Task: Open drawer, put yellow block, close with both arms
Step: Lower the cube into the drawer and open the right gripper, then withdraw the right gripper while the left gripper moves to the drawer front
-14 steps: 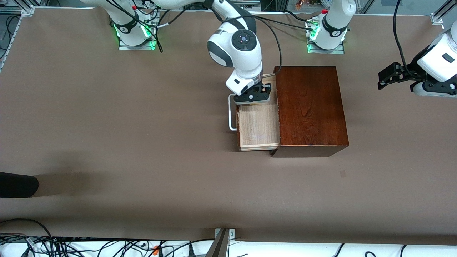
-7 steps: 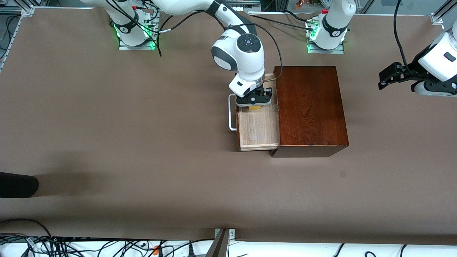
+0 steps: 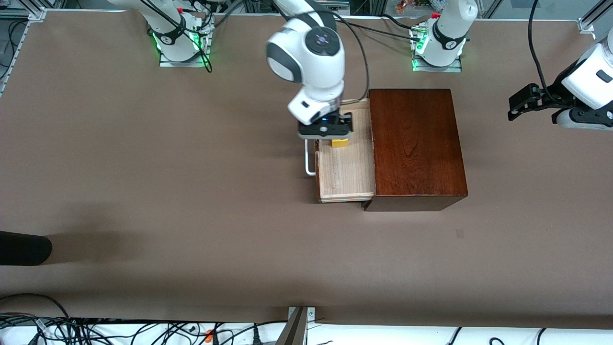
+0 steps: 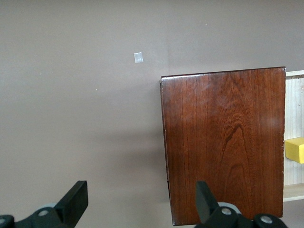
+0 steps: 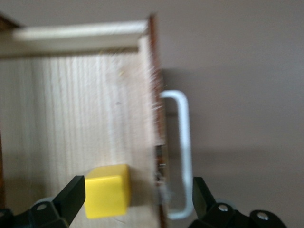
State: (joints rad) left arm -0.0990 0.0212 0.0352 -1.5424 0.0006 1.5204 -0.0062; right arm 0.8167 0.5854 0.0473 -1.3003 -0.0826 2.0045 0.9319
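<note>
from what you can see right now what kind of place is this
Likely a robotics lab bench: two arm bases lit green are bolted to a brown-covered table, with loose cables along its near edge.

brown table (image 3: pixel 143 167), cables (image 3: pixel 96 330) at edge

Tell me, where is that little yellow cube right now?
The yellow block lies in the open drawer, close to its white handle, under the open right gripper.
</note>
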